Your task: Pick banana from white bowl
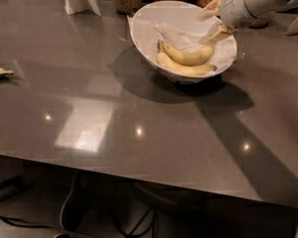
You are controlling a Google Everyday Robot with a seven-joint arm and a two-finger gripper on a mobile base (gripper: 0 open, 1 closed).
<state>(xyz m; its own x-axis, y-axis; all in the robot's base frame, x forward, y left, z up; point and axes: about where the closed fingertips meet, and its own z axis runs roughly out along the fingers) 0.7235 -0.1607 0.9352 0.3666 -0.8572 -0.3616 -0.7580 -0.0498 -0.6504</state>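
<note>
Dim scene, with overhead lights glinting off your glossy dark table (49, 53).
You get three small bright spots and one pale rectangular patch of glare on the near half. The white bowl (156, 15) is the brightest thing and throws a broad dark shadow to its left and front. The gripper (214, 24), over the bowl's right rim, is well lit; the arm's shadow runs toward the near right corner.

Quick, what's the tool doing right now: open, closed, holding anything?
Tool: at the white bowl's right side, just above the banana; open, though how far and whether it is moving cannot be told.
</note>
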